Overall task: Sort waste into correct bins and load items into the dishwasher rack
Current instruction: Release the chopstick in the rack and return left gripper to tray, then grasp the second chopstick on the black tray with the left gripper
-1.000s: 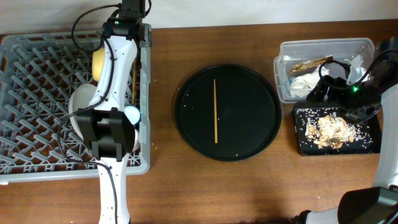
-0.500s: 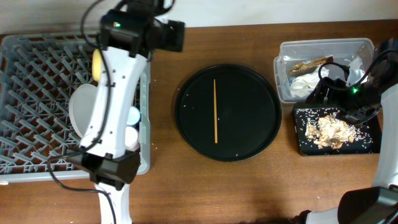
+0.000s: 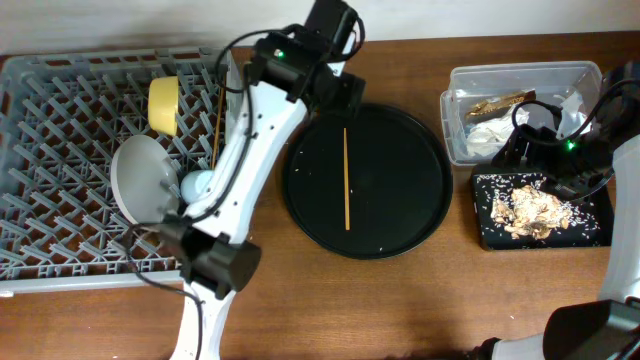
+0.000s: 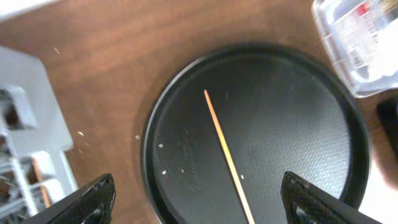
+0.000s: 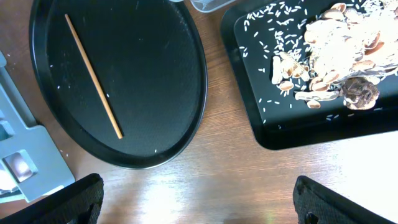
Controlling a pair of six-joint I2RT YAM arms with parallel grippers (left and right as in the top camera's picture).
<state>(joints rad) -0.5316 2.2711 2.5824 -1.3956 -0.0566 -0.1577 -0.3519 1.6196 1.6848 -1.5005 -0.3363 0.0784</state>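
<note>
On the round black tray (image 3: 420,200), mid-surface (image 3: 300,300), one chopstick (image 3: 346,178) lies flat, running front to back, nothing touching it.

- Left hand (image 4: 199,202): above the tray's back-left rim, fingers apart, holding nothing; the chopstick shows between them in the wrist view.
- Right hand (image 5: 214,202): fingers spread wide, empty, above the surface at the shallow black tray (image 3: 485,215).
- Rack (image 3: 60,230), far left: yellow bowl (image 3: 163,105) on edge near the back, plate (image 3: 140,180) leaning among the pegs, blue cup (image 3: 197,184) just beside the plate, second chopstick (image 3: 216,130) along the right side.
- Clear tub (image 3: 525,72): tissue (image 3: 488,135) and wrapper (image 3: 497,101) inside.
- Shallow black tray: food scraps (image 3: 535,208) heaped in it, loose grains scattered around.
</note>
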